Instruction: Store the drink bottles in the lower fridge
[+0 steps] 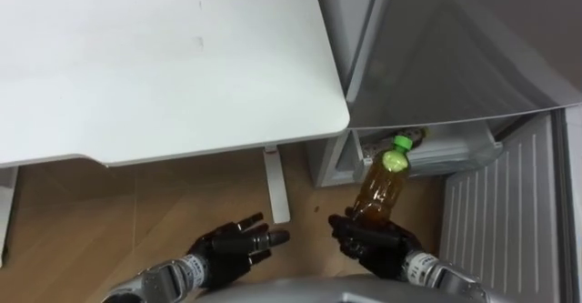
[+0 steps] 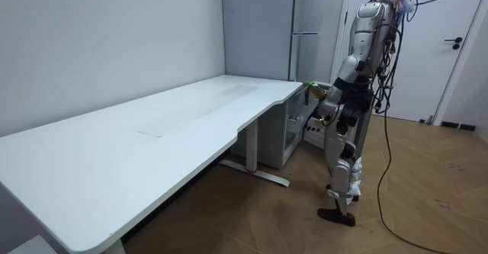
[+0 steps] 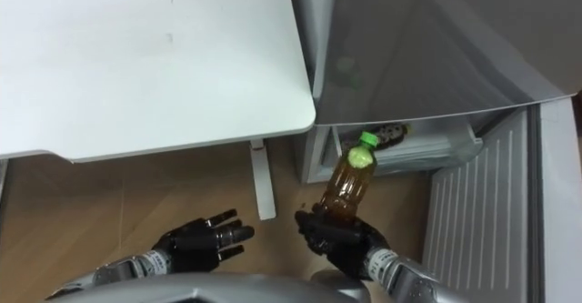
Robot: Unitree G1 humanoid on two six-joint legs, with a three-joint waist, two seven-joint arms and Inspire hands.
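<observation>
The right hand (image 1: 375, 245) is clamped on the base of the tea bottle (image 1: 382, 186). Its green cap points far, toward the open lower fridge (image 1: 459, 153) just beyond. The left hand (image 1: 232, 247) is spread and empty.

The drink in play is a clear plastic bottle (image 1: 380, 189) of amber-brown liquid with a bright green cap. The right hand (image 1: 373, 244) grips it round its base, fingers curled about the lower part. It is held off the floor and tilted, cap pointing up and away toward the lower fridge (image 1: 473, 148). That compartment stands open, its white ribbed door (image 1: 509, 221) swung out to the right. Inside it, just beyond the held bottle's cap, a dark item (image 1: 409, 139) with a light label lies, partly hidden.
</observation>
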